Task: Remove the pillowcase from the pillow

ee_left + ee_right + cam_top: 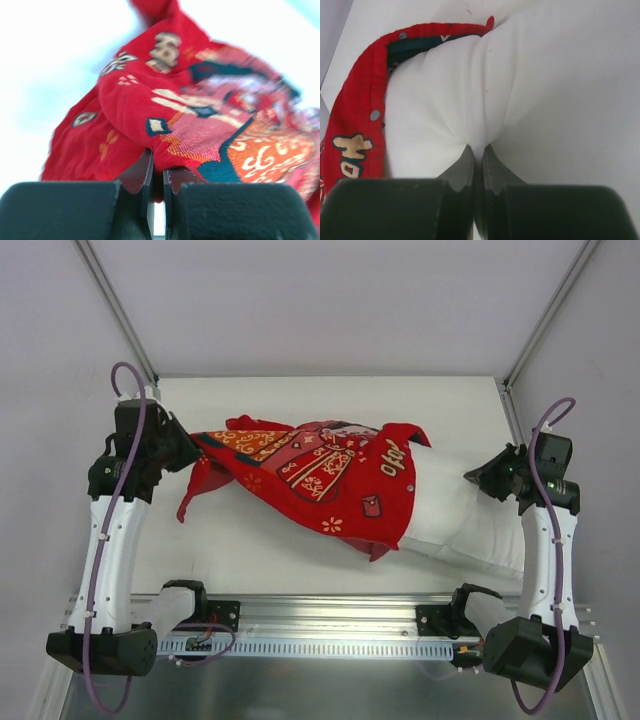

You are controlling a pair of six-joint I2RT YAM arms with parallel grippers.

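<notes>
The red printed pillowcase (310, 475) lies bunched across the middle of the table, still covering the left part of the white pillow (465, 520), whose right half sticks out bare. My left gripper (190, 445) is shut on the pillowcase's left end; in the left wrist view a fold of the pillowcase (200, 115) is pinched in the gripper (158, 172). My right gripper (472, 476) is shut on the pillow's upper right edge; in the right wrist view white pillow fabric (520, 90) is pinched in the gripper (478, 152), with the pillowcase's open hem (355, 130) at the left.
The white table (250, 550) ends at a metal rail (320, 625) along the near edge. White walls and two slanted frame posts (115, 310) enclose the back and sides.
</notes>
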